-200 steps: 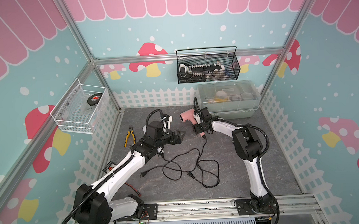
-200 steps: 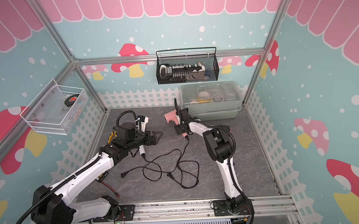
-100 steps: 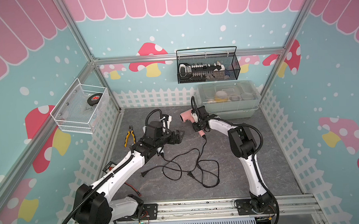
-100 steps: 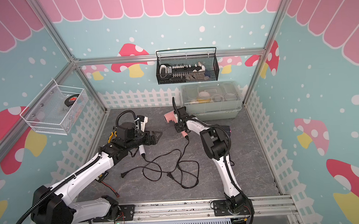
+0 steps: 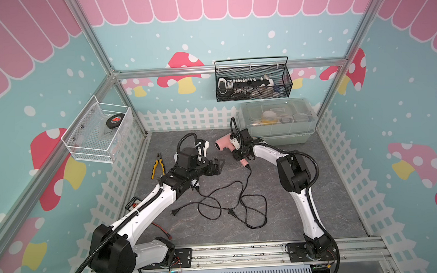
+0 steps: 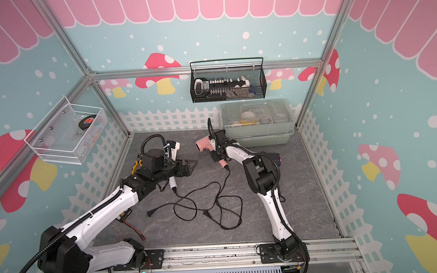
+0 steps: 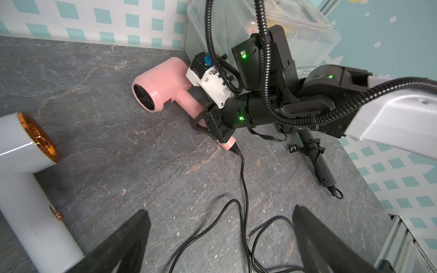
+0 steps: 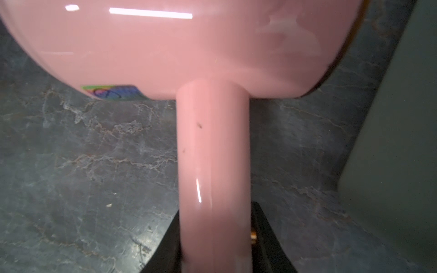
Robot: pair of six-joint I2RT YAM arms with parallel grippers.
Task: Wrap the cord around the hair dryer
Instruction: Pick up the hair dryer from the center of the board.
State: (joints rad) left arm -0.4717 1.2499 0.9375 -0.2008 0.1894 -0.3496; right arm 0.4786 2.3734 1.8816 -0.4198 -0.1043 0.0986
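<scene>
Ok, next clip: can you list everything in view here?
pink hair dryer: one, pink, lying at the back of the table
white hair dryer: one, white, under the left arm
black hair dryer: one, black, behind the right arm, cord looped round its handle
loose cords: two, black, tangled mid-table
pliers: one, yellow-handled, left side of table
wire basket: one, white, left wall
tape measure: one, black and red, in the wire basket
mesh basket: one, black, back wall, contents unclear
lidded bin: one, clear, back right
table: one, grey
left pincer: one, black, open
right pincer: one, black, shut on the pink hair dryer's handle
</scene>
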